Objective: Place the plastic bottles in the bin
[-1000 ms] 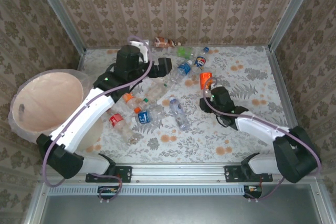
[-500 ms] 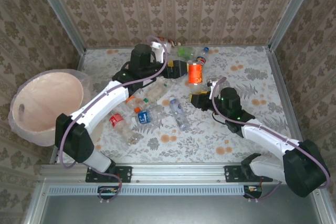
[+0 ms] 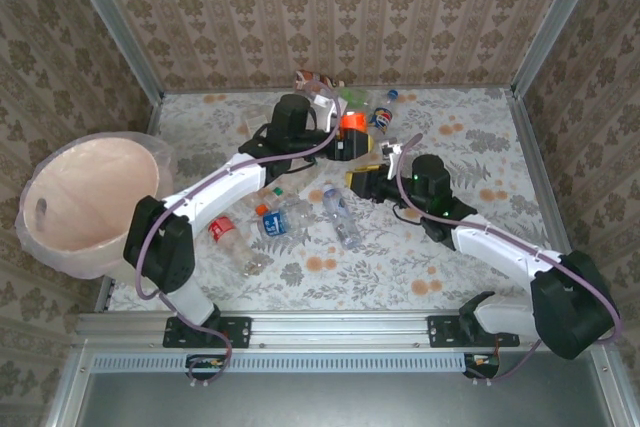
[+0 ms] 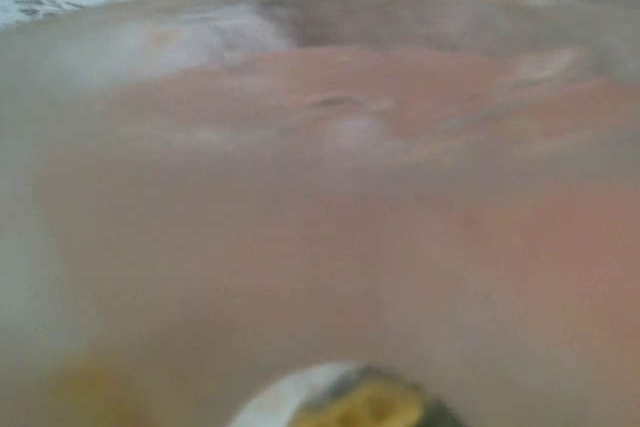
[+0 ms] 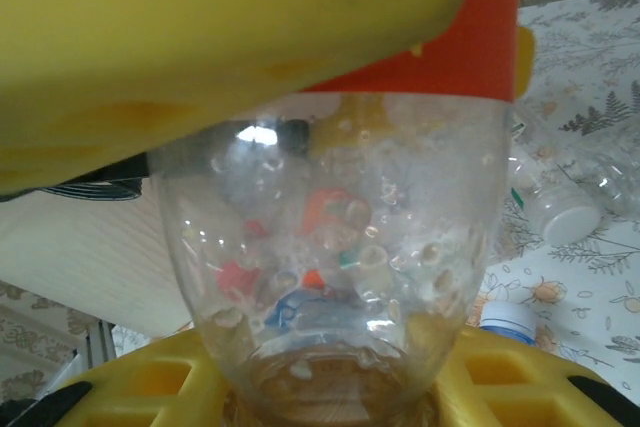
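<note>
On table (image 3: pixel 470 247): loose bottles (image 3: pixel 340 215) beneath raised orange-label bottle (image 3: pixel 351 125).

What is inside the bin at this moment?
Inside the bin I see bare pinkish wall, a clear bag at the rim and one handle slot, with nothing lying in it. The left arm covers its right edge.

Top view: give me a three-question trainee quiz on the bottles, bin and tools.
1. True or false: the bin stands to the right of the table.
2. The right tool is shut on a bottle labelled: A blue, B orange, C green?
3. Fill in: the red-labelled bottle lies beside the ___ arm.
Key: 1 false; 2 B; 3 left.
</note>
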You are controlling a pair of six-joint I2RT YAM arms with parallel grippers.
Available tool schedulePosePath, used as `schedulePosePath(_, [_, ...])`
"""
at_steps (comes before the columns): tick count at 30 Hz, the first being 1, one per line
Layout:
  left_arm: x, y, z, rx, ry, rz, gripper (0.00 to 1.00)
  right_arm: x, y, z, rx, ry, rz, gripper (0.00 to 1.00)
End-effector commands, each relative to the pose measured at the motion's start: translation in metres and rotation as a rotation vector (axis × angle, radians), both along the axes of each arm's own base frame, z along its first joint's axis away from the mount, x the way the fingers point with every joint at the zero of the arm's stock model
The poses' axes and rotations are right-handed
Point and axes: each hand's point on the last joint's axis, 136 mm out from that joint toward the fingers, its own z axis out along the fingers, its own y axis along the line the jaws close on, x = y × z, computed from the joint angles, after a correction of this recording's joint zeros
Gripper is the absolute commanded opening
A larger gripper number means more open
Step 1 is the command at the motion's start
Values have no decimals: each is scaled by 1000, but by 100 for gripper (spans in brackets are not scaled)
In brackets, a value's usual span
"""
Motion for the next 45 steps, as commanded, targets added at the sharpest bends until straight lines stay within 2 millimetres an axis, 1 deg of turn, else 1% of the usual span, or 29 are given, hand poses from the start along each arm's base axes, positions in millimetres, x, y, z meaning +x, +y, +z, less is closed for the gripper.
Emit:
schedulePosePath(1, [-5, -8, 25, -68, -55, -59, 60, -2, 12, 29, 49, -54, 61, 41])
schedulePosePath(4, [-5, -5, 26, -59, -82, -43, 52, -3, 11, 28, 31, -63, 63, 52])
schedulePosePath(6, [-3, -1, 24, -42, -89, -16, 50, -5, 10, 27, 18, -61, 65, 66])
schedulePosePath(8, [4, 6, 22, -10, -105, 41, 48, -8, 9, 27, 3, -55, 71, 80])
schedulePosePath(10, [11, 16, 20, 36, -115, 100, 48, -9, 6, 26, -31, -47, 60, 90])
schedulePosePath(12, [19, 30, 16, 115, -127, 167, 48, -7, -2, 25, -62, -49, 15, 99])
schedulePosePath(15, [32, 61, 12, 259, -153, 289, 48, -6, -13, 29, -77, -90, -42, 100])
schedulePosePath(18, [39, 93, 11, 368, -186, 390, 48, 1, -30, 28, -108, -113, -151, 100])
schedulePosePath(20, [39, 113, 15, 417, -212, 428, 49, 12, -50, 21, -153, -95, -272, 100])
schedulePosePath(23, [38, 140, 21, 500, -251, 498, 49, 23, -73, 8, -211, -68, -402, 100])
schedulePosePath(27, [35, 175, 31, 585, -291, 580, 49, 31, -92, -7, -240, -19, -516, 100])
schedulePosePath(30, [29, 205, 40, 698, -334, 638, 49, 35, -105, -18, -251, 19, -583, 100])
schedulePosePath(33, [23, 245, 56, 864, -377, 737, 49, 39, -111, -24, -249, 47, -610, 100])
schedulePosePath(35, [17, 273, 72, 969, -410, 817, 49, 42, -113, -25, -243, 53, -617, 100])
schedulePosePath(40, [5, 330, 105, 1171, -442, 989, 50, 48, -115, -29, -231, 67, -627, 100])
schedulePosePath(44, [-3, 373, 125, 1298, -413, 1119, 50, 51, -114, -29, -227, 75, -617, 100])
schedulePosePath(45, [-5, 381, 129, 1316, -408, 1145, 50, 51, -113, -29, -228, 74, -614, 100])
